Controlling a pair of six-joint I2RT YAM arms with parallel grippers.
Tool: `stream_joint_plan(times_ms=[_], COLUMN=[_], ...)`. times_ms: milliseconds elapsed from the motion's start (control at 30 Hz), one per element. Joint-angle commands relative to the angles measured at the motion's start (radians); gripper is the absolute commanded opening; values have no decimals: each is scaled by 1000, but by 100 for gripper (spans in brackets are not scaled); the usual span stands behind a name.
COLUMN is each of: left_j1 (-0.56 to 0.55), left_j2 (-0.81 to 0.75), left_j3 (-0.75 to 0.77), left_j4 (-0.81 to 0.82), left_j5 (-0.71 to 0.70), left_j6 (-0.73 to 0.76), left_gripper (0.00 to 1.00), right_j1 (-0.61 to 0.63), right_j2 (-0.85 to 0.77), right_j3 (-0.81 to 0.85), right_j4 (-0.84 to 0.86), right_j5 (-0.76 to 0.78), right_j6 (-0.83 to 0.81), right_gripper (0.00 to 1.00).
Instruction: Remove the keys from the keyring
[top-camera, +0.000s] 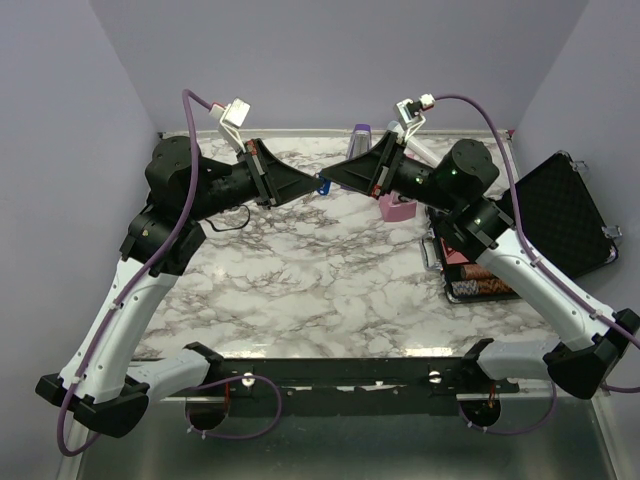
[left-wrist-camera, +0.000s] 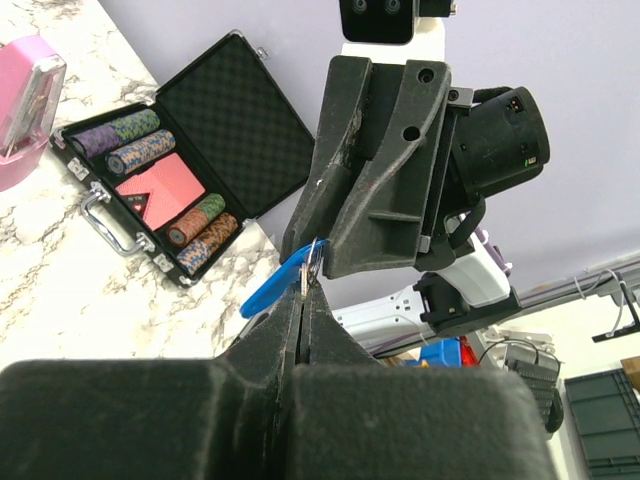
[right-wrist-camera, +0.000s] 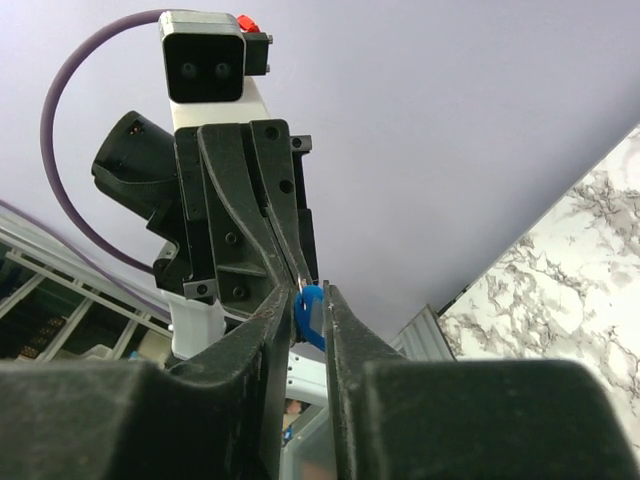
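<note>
Fingers, left gripper (left-wrist-camera: 303, 298): pressed together, pinching the pale metal bit of the keys (left-wrist-camera: 272, 290).
Keys: mid-air above the marble table (top-camera: 300, 290), between both gripper tips.
Fingers, right gripper (right-wrist-camera: 311, 295): slightly apart around the blue head; grip unclear.
Far right: open case (top-camera: 567, 212).

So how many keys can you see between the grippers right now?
1: a blue key in the air between the tips of the left gripper and the right gripper. More may be hidden behind them.
</note>
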Motion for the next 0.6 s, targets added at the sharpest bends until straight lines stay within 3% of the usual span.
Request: stream_joint_plan(times_ms=[0, 267, 567], left_j1=[1, 1, 1], left_j2=[-3, 12, 35], left_j3=[3, 23, 28], left_j4=[26, 12, 2], left_j5=[-9, -10, 60], left_j6=[6, 13, 39], left_gripper=[0, 0, 0], right_j1=[5, 4, 4], right_j2=[7, 10, 15], right_j3=[-7, -6, 37], right_j4=[33, 4, -81], right_j5=[-21, -44, -94], right_j6=[-6, -43, -118], right_gripper=[21, 1, 1])
